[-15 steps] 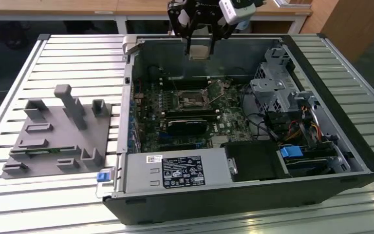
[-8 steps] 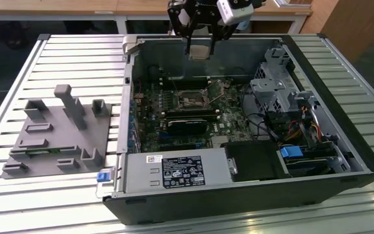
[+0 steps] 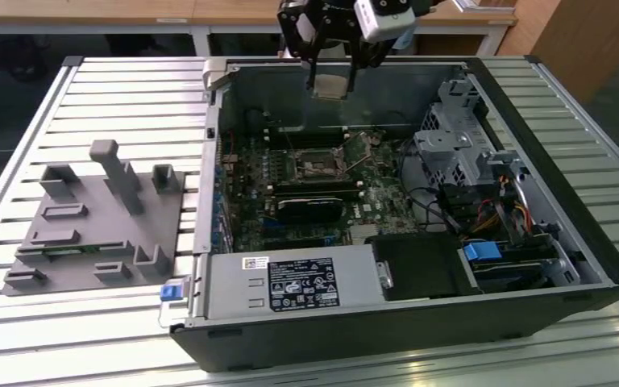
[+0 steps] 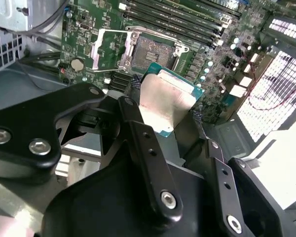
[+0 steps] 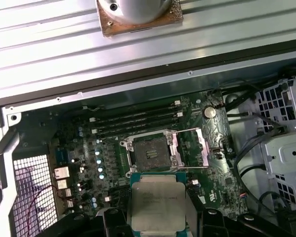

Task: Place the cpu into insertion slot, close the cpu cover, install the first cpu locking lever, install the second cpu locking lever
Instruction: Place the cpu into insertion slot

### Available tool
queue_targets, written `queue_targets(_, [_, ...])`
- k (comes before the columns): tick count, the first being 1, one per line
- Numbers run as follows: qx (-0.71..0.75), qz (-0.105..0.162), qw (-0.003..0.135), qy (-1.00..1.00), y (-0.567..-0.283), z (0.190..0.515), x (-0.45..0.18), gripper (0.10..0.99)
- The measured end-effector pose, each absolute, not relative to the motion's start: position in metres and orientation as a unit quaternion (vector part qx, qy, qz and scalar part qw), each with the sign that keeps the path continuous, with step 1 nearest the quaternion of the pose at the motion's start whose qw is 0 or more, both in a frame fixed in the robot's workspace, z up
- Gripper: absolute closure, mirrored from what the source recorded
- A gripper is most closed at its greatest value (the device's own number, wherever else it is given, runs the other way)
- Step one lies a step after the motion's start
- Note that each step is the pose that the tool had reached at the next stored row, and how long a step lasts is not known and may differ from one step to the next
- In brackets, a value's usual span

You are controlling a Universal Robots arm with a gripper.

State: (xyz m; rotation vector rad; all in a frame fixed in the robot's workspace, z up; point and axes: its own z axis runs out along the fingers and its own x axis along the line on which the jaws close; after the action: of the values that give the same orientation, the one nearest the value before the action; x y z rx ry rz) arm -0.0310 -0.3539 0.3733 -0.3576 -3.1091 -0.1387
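Hand (image 3: 330,87) tight on cpu (image 5: 158,202), above bare insertion slot (image 5: 150,152), cpu cover (image 5: 203,148) open alongside.

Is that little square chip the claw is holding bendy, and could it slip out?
Probably stiff: the chip looks flat in the claw, held just by its edges. Its shiny metal face looks smooth, so it might slip. Likely light, being so thin.

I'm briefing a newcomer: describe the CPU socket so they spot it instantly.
Inside the open black computer case lies a green circuit board. Near its middle sits a small square dark socket with a thin metal rim. Unlike the long black memory slots alongside, it is square.
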Motion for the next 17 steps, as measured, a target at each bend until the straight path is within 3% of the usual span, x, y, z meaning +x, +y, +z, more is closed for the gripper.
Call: queue_targets(17, [-0.196,-0.043,0.001,-0.980,-0.3534,0.3726,-0.0310,0.561])
